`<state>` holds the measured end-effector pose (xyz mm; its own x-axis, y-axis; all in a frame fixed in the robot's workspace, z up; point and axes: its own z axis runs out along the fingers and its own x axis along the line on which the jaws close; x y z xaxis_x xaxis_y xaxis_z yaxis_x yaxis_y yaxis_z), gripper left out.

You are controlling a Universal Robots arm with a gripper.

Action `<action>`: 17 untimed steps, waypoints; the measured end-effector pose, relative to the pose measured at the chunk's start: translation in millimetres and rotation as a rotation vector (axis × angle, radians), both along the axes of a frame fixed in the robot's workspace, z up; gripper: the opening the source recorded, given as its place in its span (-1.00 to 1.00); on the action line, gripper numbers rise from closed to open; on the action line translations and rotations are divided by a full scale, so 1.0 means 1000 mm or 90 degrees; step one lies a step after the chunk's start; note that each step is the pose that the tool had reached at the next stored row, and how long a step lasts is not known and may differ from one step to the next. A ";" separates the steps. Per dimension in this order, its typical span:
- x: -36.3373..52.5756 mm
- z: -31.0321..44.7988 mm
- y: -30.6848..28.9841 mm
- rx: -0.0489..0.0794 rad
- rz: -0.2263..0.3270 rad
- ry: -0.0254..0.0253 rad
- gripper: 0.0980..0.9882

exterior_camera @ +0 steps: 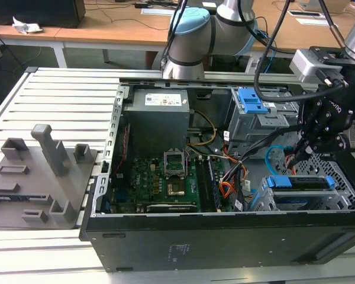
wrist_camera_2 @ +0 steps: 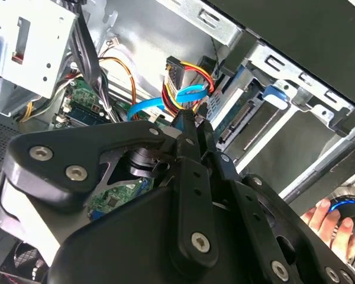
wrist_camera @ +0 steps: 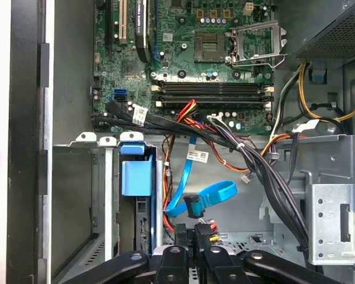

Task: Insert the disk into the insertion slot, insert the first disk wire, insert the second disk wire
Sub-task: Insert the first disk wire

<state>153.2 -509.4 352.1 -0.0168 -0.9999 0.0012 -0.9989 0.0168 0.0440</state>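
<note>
Exterior view: well away from the gripper, toward the exterior view's left, a grey fixture plate (exterior_camera: 41,177) lies outside the open computer case (exterior_camera: 225,242). Nearer the tool, the power supply (exterior_camera: 160,118) carries 1 white printed label, its text too small to read. The taller grey cage (exterior_camera: 254,115) with a blue latch stands close beside the gripper (exterior_camera: 302,151). Just below the gripper, the disk (exterior_camera: 302,181) sits in the insertion slot (exterior_camera: 346,177). Its blue carrier edge faces up and its long axis runs between the exterior view's left and right. In the first wrist view, white tags (wrist_camera: 196,155) on the cables are unreadable. The fingers (wrist_camera: 183,242) stand almost together, with the black plug of the red and yellow wires right at their tips. Whether they pinch it cannot be told.
</note>
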 end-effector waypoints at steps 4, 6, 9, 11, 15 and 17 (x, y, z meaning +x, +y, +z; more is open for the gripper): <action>0.0000 0.0000 -0.0148 0.000 0.000 0.0000 -0.84; 0.0000 0.0000 -0.0178 0.000 0.000 0.0000 -0.84; 0.0000 0.0000 -0.0219 0.000 0.000 0.0000 -0.84; 0.0000 0.0000 -0.0250 0.000 0.000 0.0000 -0.84; 0.0000 0.0000 -0.0310 0.000 0.000 0.0000 -0.84; 0.0000 0.0000 -0.0327 0.000 0.000 0.0000 -0.84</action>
